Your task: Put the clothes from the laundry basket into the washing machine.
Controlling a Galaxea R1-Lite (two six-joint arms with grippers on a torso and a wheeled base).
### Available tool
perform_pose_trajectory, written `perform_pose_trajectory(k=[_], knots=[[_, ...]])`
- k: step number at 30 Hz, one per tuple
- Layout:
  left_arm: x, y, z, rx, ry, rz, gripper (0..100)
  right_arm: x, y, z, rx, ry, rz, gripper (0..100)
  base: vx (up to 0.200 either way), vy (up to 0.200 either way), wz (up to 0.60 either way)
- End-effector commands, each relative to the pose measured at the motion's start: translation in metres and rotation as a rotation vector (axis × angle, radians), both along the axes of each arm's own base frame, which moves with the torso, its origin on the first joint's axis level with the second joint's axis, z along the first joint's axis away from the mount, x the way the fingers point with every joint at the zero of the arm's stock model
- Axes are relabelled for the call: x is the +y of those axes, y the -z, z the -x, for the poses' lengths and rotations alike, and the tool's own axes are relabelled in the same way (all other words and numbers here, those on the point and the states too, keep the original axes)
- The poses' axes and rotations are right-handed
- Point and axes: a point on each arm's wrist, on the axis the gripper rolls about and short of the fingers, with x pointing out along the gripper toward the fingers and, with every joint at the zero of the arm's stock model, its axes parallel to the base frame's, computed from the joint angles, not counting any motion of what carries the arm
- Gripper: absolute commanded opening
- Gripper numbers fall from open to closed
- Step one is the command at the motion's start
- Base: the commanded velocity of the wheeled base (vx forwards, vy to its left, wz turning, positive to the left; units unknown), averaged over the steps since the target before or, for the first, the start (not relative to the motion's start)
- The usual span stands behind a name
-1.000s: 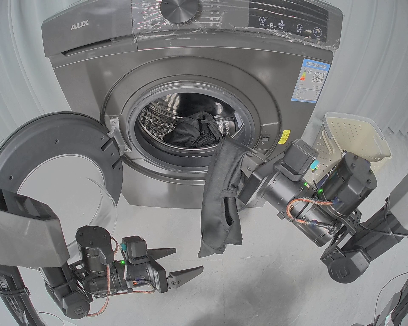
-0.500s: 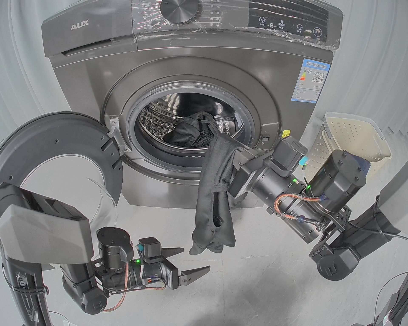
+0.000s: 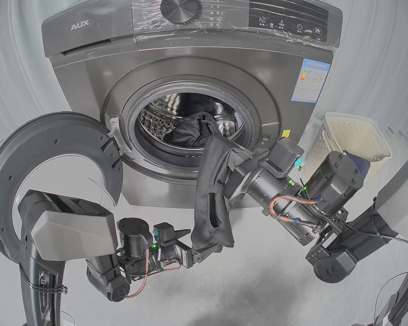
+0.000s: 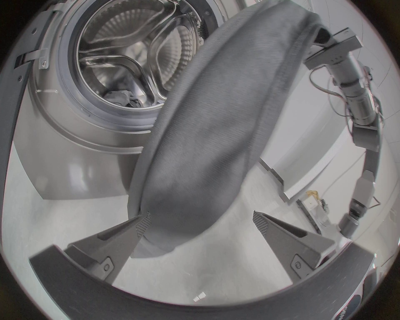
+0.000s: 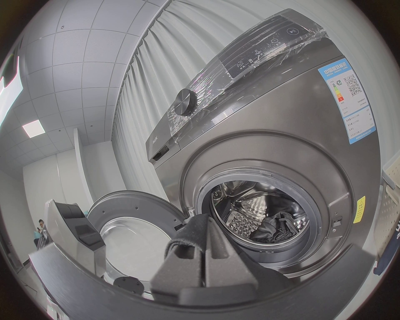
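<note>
Pale pleated curtain (image 3: pixel 369 63) behind; glossy light-grey floor (image 3: pixel 263 288); tiled ceiling (image 5: pixel 75 54), one lit panel (image 5: pixel 33 128).

Likely a lab or test studio: pale curtain (image 5: pixel 137 104) behind the washing machine, office-style tiled ceiling (image 5: pixel 71 62) with a panel light (image 5: pixel 33 128), bare floor (image 3: pixel 263 288) — plastic film (image 3: pixel 238 17) over the washing machine (image 3: pixel 191 63) controls.

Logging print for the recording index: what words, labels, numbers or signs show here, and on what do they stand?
Brand logo, pale capitals on the washing machine drawer panel: legible, brand name not quoted.
Blue-and-white label, upper front corner: coloured rating bars and a square code; text too small to read.
Control panel: icons under plastic film, no readable words.
Yellow sticker beside the door opening: too small to read.
</note>
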Motion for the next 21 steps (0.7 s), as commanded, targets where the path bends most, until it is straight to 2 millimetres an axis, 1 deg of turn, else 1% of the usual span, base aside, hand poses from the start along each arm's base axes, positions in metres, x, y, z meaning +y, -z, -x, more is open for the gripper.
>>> perform_pose_trajectory(k=[1,2,10,11,13,17,19,21], knots=[[-0.009,0.013,-0.017,-0.020,-0.049,0.001,100,0.003,0.001,0.004,0.003,-0.012,0.001,0,0.000,0.000,0.00],[-0.011,0.014,-0.021,-0.030,-0.054,0.008,100,0.003,0.001,0.004,0.002,-0.012,0.000,0,0.000,0.000,0.00],[-0.014,0.018,-0.024,-0.031,-0.067,0.005,100,0.002,0.000,0.005,0.000,-0.013,-0.004,0,0.000,0.000,0.00],[-0.014,0.019,-0.026,-0.034,-0.073,0.006,0,0.002,0.000,0.005,0.000,-0.013,-0.004,0,0.000,0.000,0.00],[-0.016,0.021,-0.028,-0.039,-0.091,0.004,0,0.002,0.001,0.005,0.002,-0.013,-0.004,0,0.000,0.000,0.00],[-0.014,0.017,-0.029,-0.047,-0.105,0.008,0,0.001,0.000,0.005,0.000,-0.012,-0.007,0,0.000,0.000,0.00],[-0.013,0.013,-0.030,-0.057,-0.110,0.017,0,0.000,0.001,0.005,0.003,-0.007,-0.003,0,0.000,0.000,0.00],[-0.008,-0.003,-0.032,-0.086,-0.124,0.041,0,-0.004,0.004,0.003,0.012,0.004,0.006,0,0.000,0.000,0.00]])
